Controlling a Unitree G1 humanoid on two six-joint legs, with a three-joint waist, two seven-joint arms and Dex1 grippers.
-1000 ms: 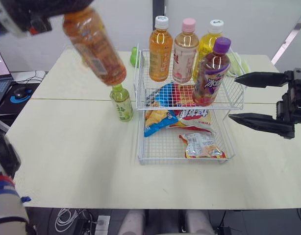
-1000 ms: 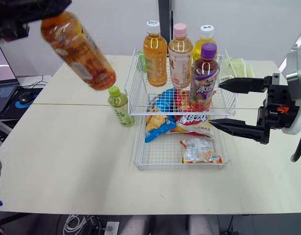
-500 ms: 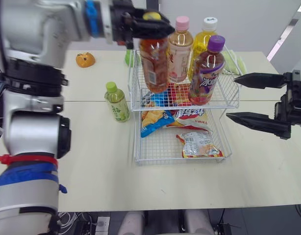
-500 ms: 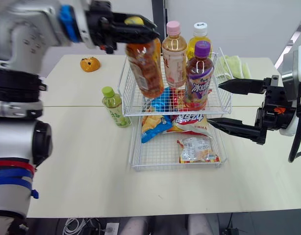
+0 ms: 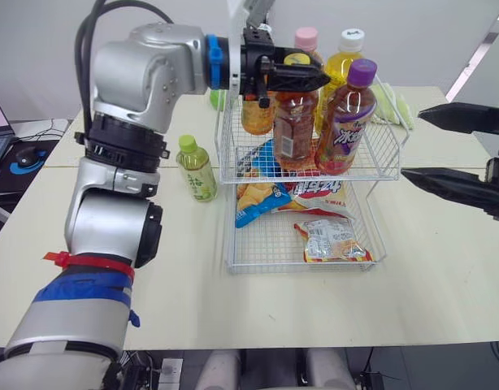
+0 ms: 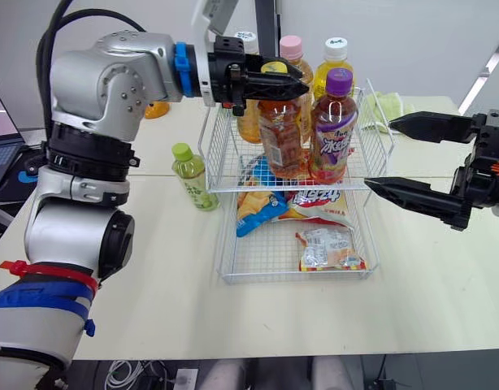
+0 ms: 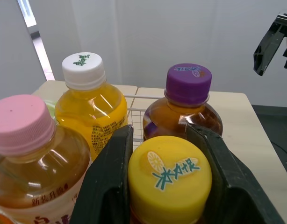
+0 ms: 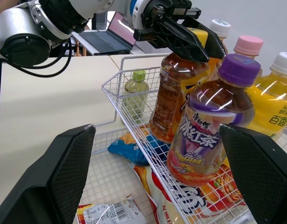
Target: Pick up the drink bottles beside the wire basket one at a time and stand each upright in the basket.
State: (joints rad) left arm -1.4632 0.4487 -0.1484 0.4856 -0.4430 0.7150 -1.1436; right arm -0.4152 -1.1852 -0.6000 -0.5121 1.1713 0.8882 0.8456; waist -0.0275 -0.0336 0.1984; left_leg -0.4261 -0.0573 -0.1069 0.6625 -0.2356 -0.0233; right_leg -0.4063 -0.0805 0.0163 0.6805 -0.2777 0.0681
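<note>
Left wrist view: left gripper (image 7: 162, 140) pinches the yellow-capped amber plastic bottle (image 5: 292, 130), hanging nearly upright just inside the white wire basket (image 5: 392, 153) front edge.

The wire basket (image 5: 386, 150) is thin, smooth white-coated metal. The tea bottle (image 5: 294, 134) and the purple-capped bottle (image 5: 344, 122) are clear glossy plastic with shiny labels and matt caps. The snack bags (image 5: 331, 241) are glossy crinkled film. The surface (image 5: 176, 284) is matt. The right end effector (image 6: 380, 153) has pads (image 8: 54, 172) of rough mesh texture; the left end effector (image 5: 321, 77) is smooth black plastic.
</note>
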